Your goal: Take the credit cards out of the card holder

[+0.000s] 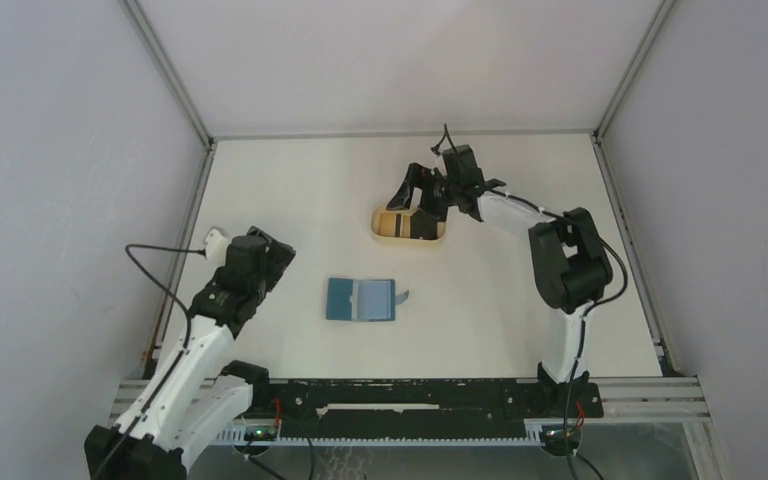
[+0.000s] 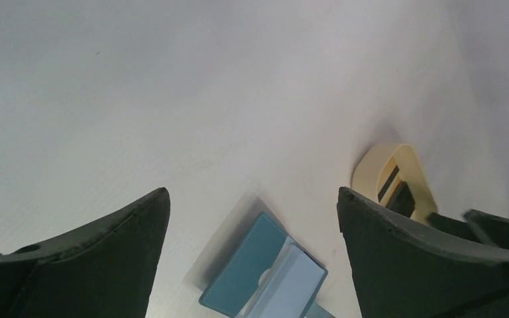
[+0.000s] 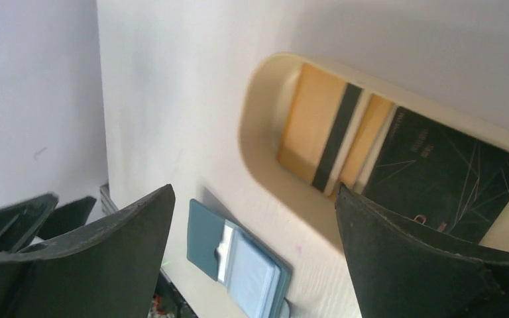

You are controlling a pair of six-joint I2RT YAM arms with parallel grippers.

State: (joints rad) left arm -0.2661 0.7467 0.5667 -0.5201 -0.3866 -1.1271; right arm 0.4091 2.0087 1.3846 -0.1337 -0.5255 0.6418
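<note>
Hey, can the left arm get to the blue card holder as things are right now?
Probably yes. The card holder lies open on bare table ahead of the left gripper, whose jaws are open, with nothing between them. The right gripper is off over the tray, clear of that path.

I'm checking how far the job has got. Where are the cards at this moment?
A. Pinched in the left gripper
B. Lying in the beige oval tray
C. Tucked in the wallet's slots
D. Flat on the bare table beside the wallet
B: the right wrist view shows a tan card with a black stripe and a dark card lying in the beige tray, with the card holder open on the table apart from it.
</note>
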